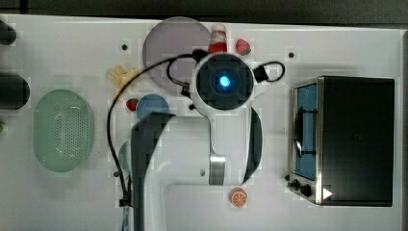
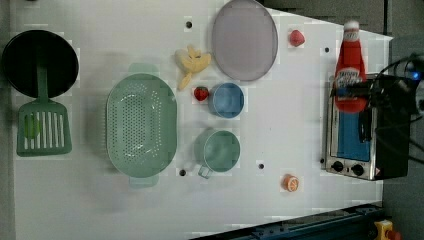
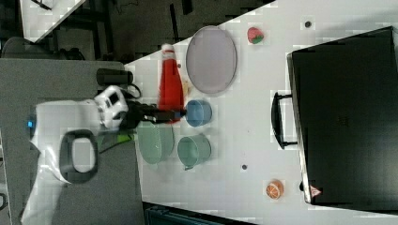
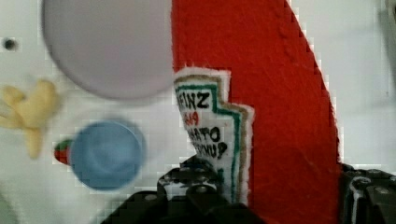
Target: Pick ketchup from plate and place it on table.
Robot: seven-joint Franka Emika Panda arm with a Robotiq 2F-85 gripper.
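Observation:
The ketchup [image 2: 349, 67] is a red bottle with a white cap, and my gripper [image 2: 356, 91] is shut on its lower body, holding it up off the white table [image 2: 280, 140]. In the wrist view the ketchup [image 4: 280, 93] stands between my two black fingers [image 4: 191, 179], label facing the camera. The right view shows the ketchup [image 3: 169, 82] hanging in my gripper [image 3: 164, 114] beside the plate [image 3: 211, 58]. The pale mauve plate [image 2: 245, 40] lies bare. In the top view the ketchup [image 1: 218, 41] peeks out from behind my wrist, just past the plate [image 1: 168, 43] rim.
A black toaster oven [image 1: 353, 139] stands at the top view's right. A green basket [image 2: 141, 131], green mug [image 2: 218, 150], blue bowl [image 2: 227, 100], bananas [image 2: 192, 62], two strawberries [image 2: 201, 93] and an orange slice [image 2: 290, 183] lie around. A black pan [image 2: 40, 62] and green spatula [image 2: 42, 130] sit at the left view's left.

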